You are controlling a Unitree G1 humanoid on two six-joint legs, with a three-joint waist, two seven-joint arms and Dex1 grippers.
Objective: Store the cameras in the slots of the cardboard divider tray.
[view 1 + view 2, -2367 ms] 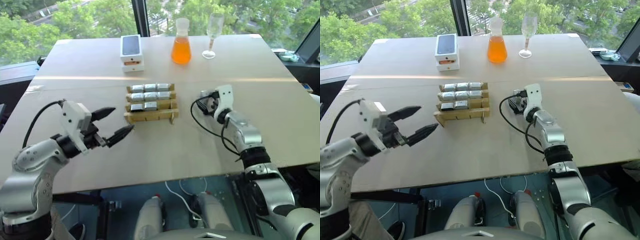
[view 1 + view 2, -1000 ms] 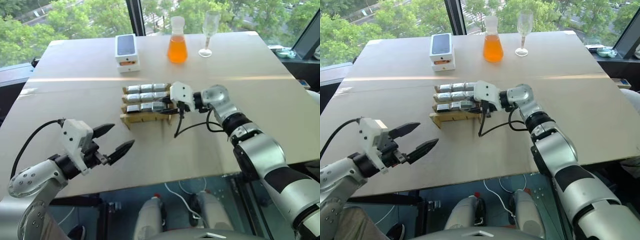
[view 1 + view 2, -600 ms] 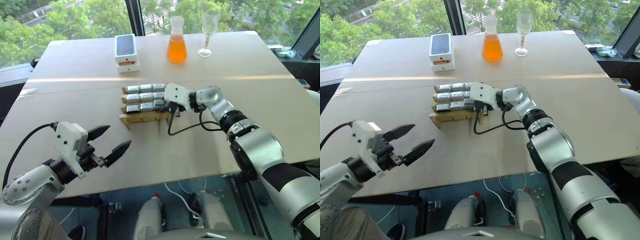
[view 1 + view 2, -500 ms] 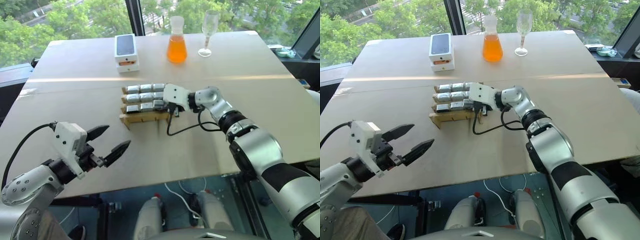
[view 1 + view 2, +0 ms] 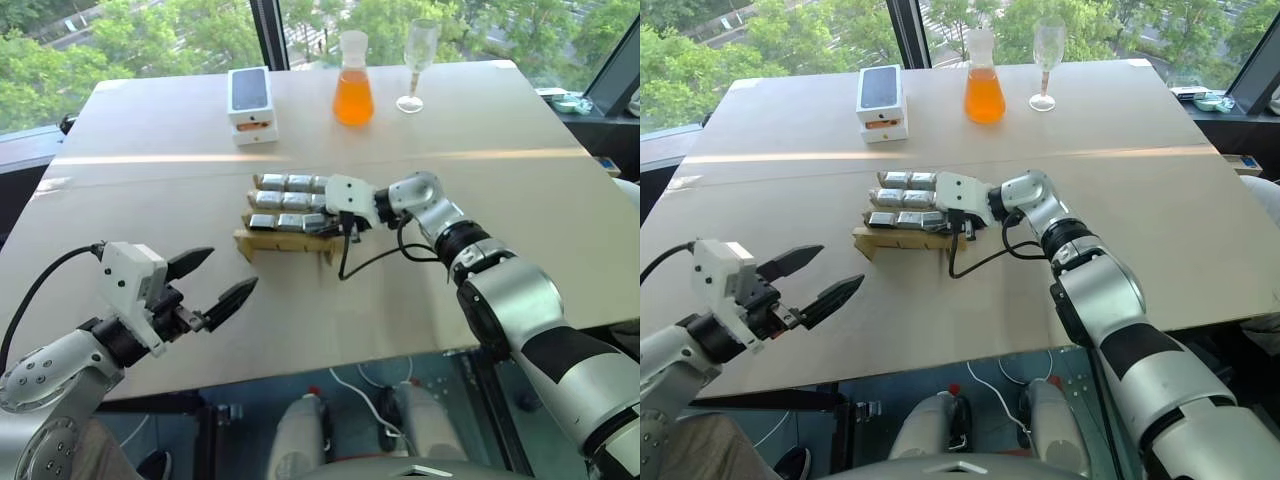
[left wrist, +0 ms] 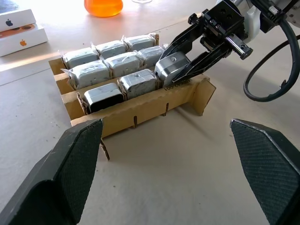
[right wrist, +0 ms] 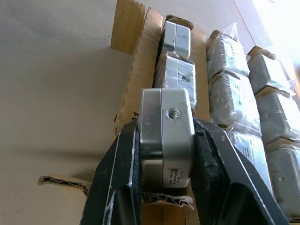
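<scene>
Beige tabletop (image 5: 520, 200) before large windows with green trees outside. Near the centre of the head view, cardboard divider tray (image 5: 285, 243), lying slightly turned, its front strip facing the lower edge. Inside the tray, cameras (image 6: 112, 63), small silver-grey blocks, several wrapped in clear film, filling the two far rows and two slots of the near row. Right gripper (image 7: 164, 154), reaching in from the right side of the frame, clamped on one more camera (image 7: 166, 126), black fingers (image 7: 117, 173) pressed on both flat sides of it. Held camera low over the last slot at the right end of the near row, against the tray's cardboard wall; cannot tell whether already resting on the bottom. Black cable (image 5: 370, 262) looping down from the right wrist across the table, just beside the tray. Left gripper (image 5: 215, 283) in the lower left of the frame, fingers wide apart, holding nothing, hanging over the tabletop, well apart from the tray, pointing toward it. At the upper part of the frame, white phone box (image 5: 252, 95) stacked on a second white box, further right a flask of orange liquid (image 5: 353, 85), then an empty wine glass (image 5: 418, 60), all three near the far table edge and well apart from the tray.
</scene>
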